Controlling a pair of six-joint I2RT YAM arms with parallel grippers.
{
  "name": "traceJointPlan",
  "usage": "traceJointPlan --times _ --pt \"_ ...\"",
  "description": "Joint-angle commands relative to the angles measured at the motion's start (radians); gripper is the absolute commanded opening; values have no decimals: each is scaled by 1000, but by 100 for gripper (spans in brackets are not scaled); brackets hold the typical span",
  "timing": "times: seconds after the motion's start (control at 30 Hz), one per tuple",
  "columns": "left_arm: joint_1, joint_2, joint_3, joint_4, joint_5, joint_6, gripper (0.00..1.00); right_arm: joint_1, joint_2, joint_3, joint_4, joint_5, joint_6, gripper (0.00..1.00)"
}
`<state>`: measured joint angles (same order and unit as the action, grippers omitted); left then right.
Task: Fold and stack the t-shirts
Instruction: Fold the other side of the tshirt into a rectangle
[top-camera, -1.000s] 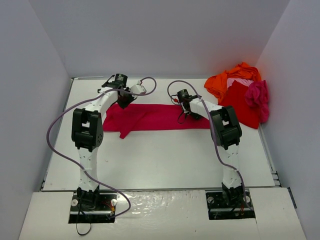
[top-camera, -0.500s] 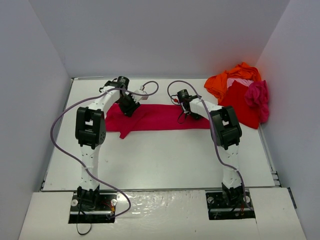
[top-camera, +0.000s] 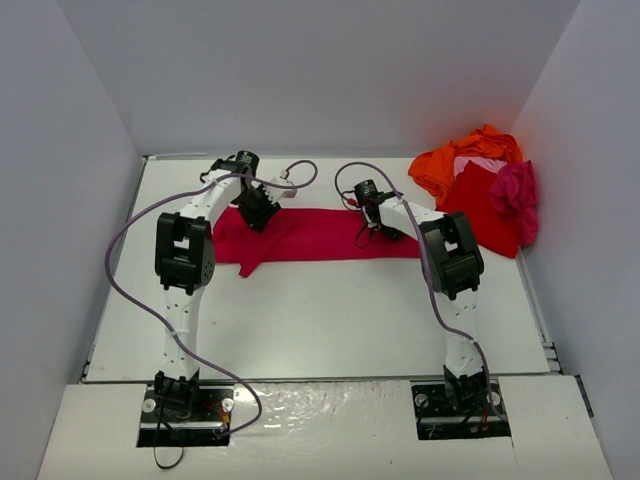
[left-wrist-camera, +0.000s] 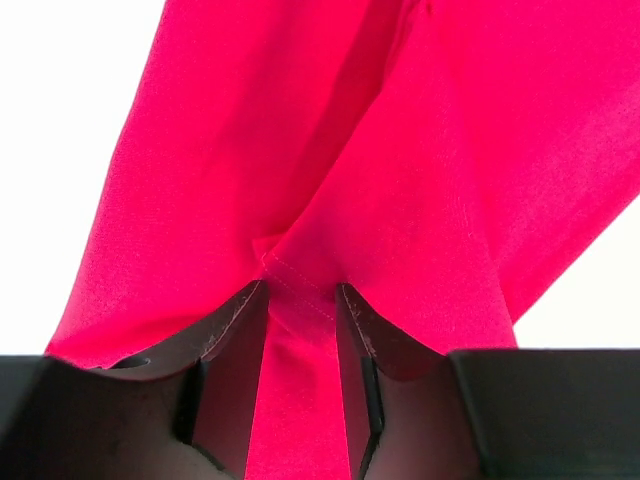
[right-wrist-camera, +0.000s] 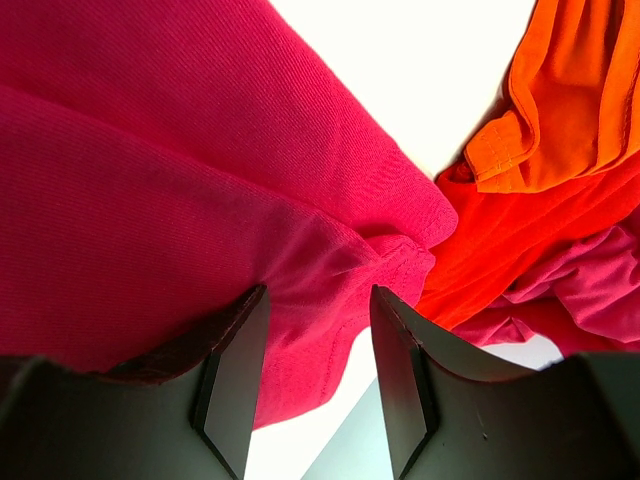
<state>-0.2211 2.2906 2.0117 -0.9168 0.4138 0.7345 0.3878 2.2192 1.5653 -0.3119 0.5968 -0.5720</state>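
Observation:
A crimson pink-red t-shirt (top-camera: 320, 235) lies folded into a long strip across the middle of the white table (top-camera: 330, 320). My left gripper (top-camera: 258, 215) sits low on the strip's left part. In the left wrist view its jaws (left-wrist-camera: 300, 290) stand a little apart, with a stitched hem of the crimson cloth (left-wrist-camera: 400, 150) between the tips. My right gripper (top-camera: 372, 232) is over the strip's right end. It is open (right-wrist-camera: 318, 295), the crimson cloth's edge (right-wrist-camera: 150, 150) lying under the gap and touching only the left finger.
A pile of t-shirts fills the back right corner: orange (top-camera: 440, 165), red (top-camera: 485, 215), magenta (top-camera: 515, 195), a bit of pale pink (top-camera: 478, 160). The orange (right-wrist-camera: 570, 90) and red (right-wrist-camera: 500, 240) ones lie just beyond the right gripper. Grey walls enclose three sides.
The left gripper has come down and to the right onto the shirt's left part, and its jaws have parted from shut. The right arm has not moved.

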Motion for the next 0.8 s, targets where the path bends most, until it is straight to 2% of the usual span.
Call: traceJointPlan --times 0.0,0.03,0.07,0.47,0.5,0.53,0.57,0.6,0.63,0.77 --pt "15 -56 13 -2 0 21 16 6 -52 -10 -18 -6 20 43" --pt "16 -55 15 -1 0 21 5 7 -52 -7 -17 -6 21 43" --pt "18 -51 18 -2 0 21 0 9 -53 -5 -17 -6 21 43" --pt "21 -38 62 -27 -9 28 0 6 -55 -18 -15 0 21 43" --pt "22 -34 73 -43 -10 29 6 5 -55 -19 -15 0 21 43" --pt "22 -26 82 -53 -9 29 23 6 -55 -21 -15 0 21 43" --pt "22 -26 89 -54 -9 29 27 6 -55 -21 -15 0 21 43" --pt "24 -22 96 -66 -9 27 51 5 -57 -24 -14 -1 21 43" --pt "27 -16 103 -72 -6 26 54 5 -58 -25 -15 -1 21 42" --pt "31 22 152 -132 41 36 55 5 -59 -29 -13 -3 20 43"
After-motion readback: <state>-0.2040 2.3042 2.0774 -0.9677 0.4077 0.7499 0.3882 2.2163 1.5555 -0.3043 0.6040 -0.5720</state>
